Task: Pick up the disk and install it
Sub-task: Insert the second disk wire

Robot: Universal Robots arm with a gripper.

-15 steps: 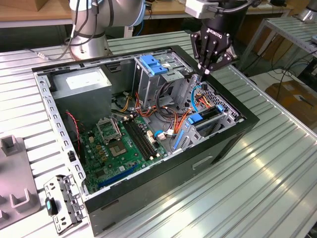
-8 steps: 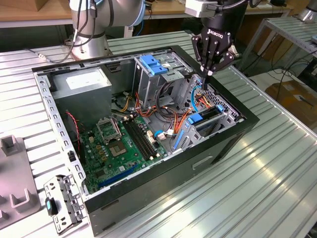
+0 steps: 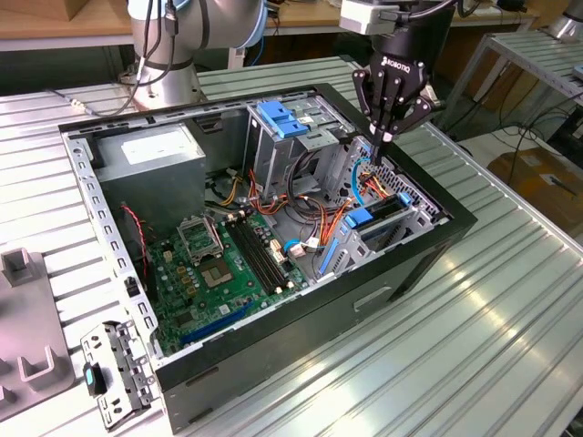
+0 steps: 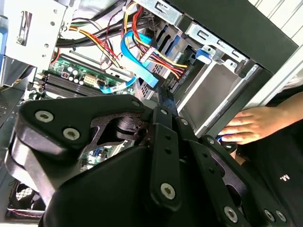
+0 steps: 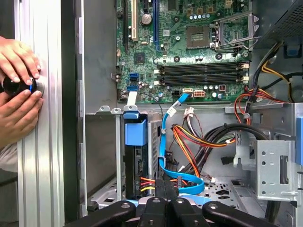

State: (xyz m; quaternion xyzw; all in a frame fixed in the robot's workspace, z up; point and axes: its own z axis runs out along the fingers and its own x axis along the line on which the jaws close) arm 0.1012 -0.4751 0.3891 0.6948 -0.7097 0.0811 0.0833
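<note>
1. We see an open black case [image 3: 364, 300] lying on a ribbed aluminium table [image 3: 492, 309], its inside exposed to the exterior view.
2. The gripper [image 3: 381, 141] hangs over the far corner of the case towards the exterior view's right, its fingers drawn together to a point with nothing visibly held between them; the jaws look closed and empty.
3. The disk [image 3: 378, 223] sits in the drive cage by the case's front wall, blue rail showing, below and near the gripper; in the first wrist view it [image 5: 136, 142] stands on edge in the bay beside a blue ribbon cable [image 5: 165, 142].
4. A green motherboard [image 3: 223, 264] fills the case floor, and a grey power supply [image 3: 150, 155] sits in the far corner at the exterior view's left.
5. A metal bracket [image 3: 118, 369] lies on the table outside the case, beside a grey tray [image 3: 27, 337].
6. Wooden benches and the arm's base [image 3: 164, 55] stand behind the table.
7. In the first wrist view a person's hands [image 5: 19, 94] grip a black knob [image 5: 16, 85] on the table's edge.
</note>
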